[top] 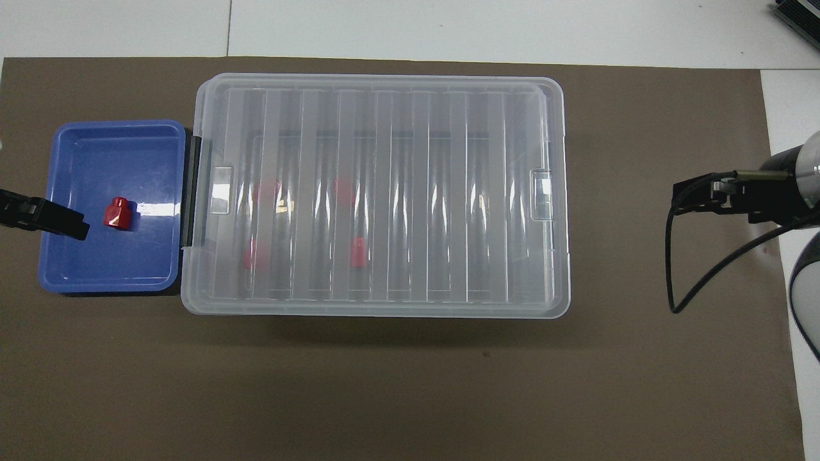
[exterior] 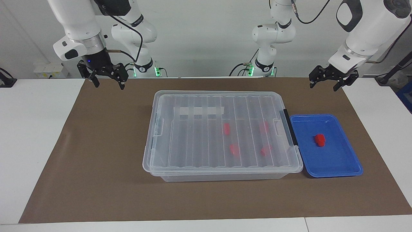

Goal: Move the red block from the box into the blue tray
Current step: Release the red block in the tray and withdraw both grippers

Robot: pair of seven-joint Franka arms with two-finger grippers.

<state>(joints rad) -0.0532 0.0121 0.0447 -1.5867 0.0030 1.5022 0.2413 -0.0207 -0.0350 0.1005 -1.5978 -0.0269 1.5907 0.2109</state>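
one red block (exterior: 320,140) in blue tray (exterior: 341,167), four under lidded box (exterior: 180,161)

Bright, even, diffuse illumination from above in both views. The box (top: 375,195) casts a soft, faint shadow on the brown mat (top: 410,384) along its side nearer to the robots, seen in the overhead view. Its ribbed translucent lid (exterior: 222,129) shows pale streaks of glare and blurs the red pieces (exterior: 234,149) beneath it to hazy patches. A white specular highlight lies on the floor of the blue tray (top: 83,269) between the red block (top: 117,213) and the box. Focus is sharp throughout; straight edges show no marked distortion.
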